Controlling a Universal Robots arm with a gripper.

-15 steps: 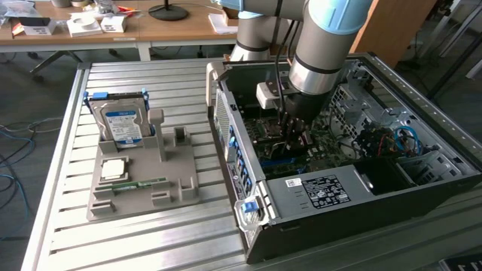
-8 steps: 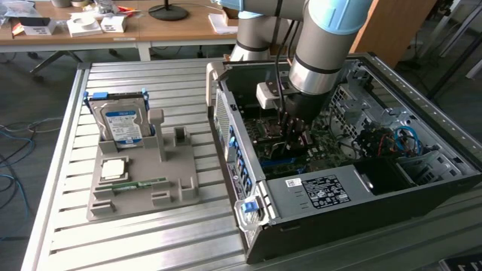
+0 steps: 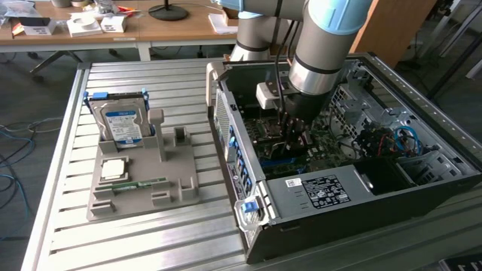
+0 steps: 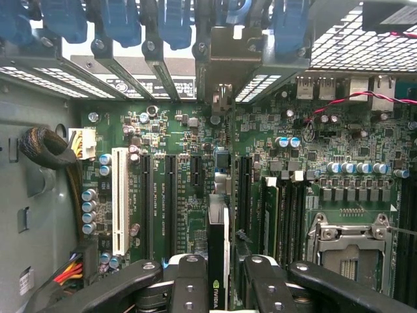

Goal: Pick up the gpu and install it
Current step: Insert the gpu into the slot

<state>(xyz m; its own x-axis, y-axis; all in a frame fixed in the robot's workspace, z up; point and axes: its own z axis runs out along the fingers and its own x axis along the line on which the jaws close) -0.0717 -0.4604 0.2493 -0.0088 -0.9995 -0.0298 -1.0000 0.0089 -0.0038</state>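
Observation:
The gpu (image 4: 219, 244) is a thin dark card seen edge-on, with a green logo on its near end. It stands upright over the green motherboard (image 4: 189, 169), in line with the black slots. Its silver end bracket (image 4: 225, 62) reaches the case's rear slot openings. My gripper (image 4: 221, 277) is shut on the card, with one black finger (image 4: 189, 280) on each side. In the exterior view the gripper (image 3: 295, 132) is deep inside the open computer case (image 3: 316, 192), low over the motherboard.
Inside the case are a white slot (image 4: 120, 199), a metal CPU socket (image 4: 348, 251), memory sticks (image 4: 270, 208) and a cable bundle (image 4: 49, 153). On the exterior view's left, a grey holder (image 3: 177, 189) carries a hard drive (image 3: 121, 121), a processor (image 3: 113, 168) and a memory stick (image 3: 139, 183).

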